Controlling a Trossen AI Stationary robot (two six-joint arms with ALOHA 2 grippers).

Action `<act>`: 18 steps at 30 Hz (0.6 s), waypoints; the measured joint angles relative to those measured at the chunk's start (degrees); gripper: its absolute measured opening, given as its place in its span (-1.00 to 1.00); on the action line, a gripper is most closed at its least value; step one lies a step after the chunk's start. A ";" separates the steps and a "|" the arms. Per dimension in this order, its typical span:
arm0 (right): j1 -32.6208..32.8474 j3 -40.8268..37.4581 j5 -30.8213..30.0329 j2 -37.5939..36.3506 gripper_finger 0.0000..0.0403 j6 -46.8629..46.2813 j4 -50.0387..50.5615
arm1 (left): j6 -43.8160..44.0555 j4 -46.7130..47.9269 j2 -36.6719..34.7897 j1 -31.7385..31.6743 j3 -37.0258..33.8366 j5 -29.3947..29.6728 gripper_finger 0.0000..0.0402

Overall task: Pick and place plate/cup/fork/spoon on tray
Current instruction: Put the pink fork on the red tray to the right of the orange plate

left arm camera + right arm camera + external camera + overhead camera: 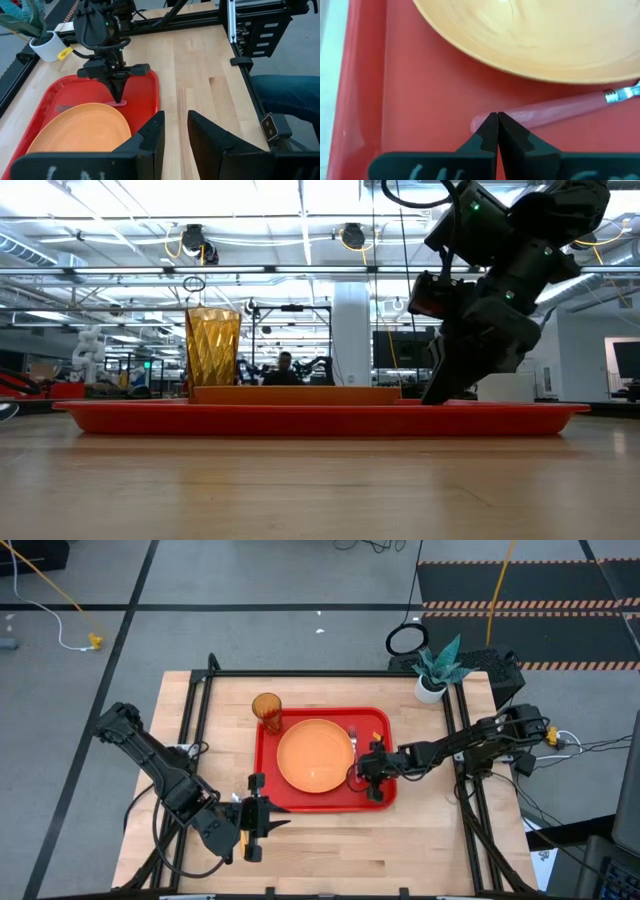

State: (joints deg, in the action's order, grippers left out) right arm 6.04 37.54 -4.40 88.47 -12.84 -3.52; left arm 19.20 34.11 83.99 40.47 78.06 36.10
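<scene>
The red tray (376, 722) lies mid-table. On it lie the orange plate (315, 755) and, to the plate's right, the fork (555, 112) with its pinkish-red handle, flat on the tray floor. The amber cup (266, 710) stands upright in the tray's far left corner and also shows in the low view (212, 345). My right gripper (496, 117) is shut, pointing down at the fork's handle end. My left gripper (174, 132) is open and empty over the table by the tray's near left corner (262, 818). The spoon is partly hidden under my left gripper. My right gripper's shut fingertips (119, 98) stand from above on the fork's handle, close to its free end (476, 123). I cannot tell whether they touch it or stop just above. The fork lies flat on the tray, tines toward the far edge.
A potted plant in a white pot (432, 682) stands at the table's far right corner. Black frame rails (330, 673) run along the far edge and both sides. A person's leg in jeans (287, 95) shows beyond the table's near edge.
</scene>
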 joint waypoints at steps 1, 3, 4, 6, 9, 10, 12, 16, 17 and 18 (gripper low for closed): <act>0.00 0.00 0.01 0.00 -1.00 0.02 -0.39 | 0.00 0.00 0.00 0.00 0.00 0.00 -0.56; 0.02 0.00 0.02 0.00 -1.00 0.02 -1.82 | 0.00 -0.03 0.00 0.00 0.00 0.00 -0.56; 0.02 0.02 0.00 0.00 -1.00 0.02 -2.57 | 0.00 -0.03 0.00 0.00 0.00 0.00 -0.56; 0.02 0.02 0.02 0.00 -1.00 0.03 -3.12 | 0.00 -0.03 0.00 0.00 0.00 0.00 -0.56; 0.02 0.02 0.11 0.00 -1.00 0.13 -2.94 | 0.02 0.02 0.00 0.00 0.00 0.00 -0.56; 0.02 0.02 0.23 0.00 -1.00 0.19 -2.94 | 0.02 0.06 0.00 0.00 0.00 0.00 -0.56; 0.02 0.02 1.03 0.00 -1.00 0.38 -2.59 | 0.02 0.25 0.00 0.00 0.00 0.00 -0.56; 0.00 0.07 1.55 0.00 -1.00 0.48 -0.51 | 0.02 0.26 0.00 0.00 0.00 -0.01 -0.56; 0.00 0.06 1.55 0.00 -1.00 0.46 -0.32 | 0.02 0.28 0.00 0.00 0.00 0.00 -0.56; 0.00 0.06 1.55 0.00 -1.00 0.48 -0.33 | 0.03 0.28 0.00 0.00 0.00 0.00 -0.56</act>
State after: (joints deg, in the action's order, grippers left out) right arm 6.04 37.60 -2.85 88.47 -12.36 -3.85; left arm 19.23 34.39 83.99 40.47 78.06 36.10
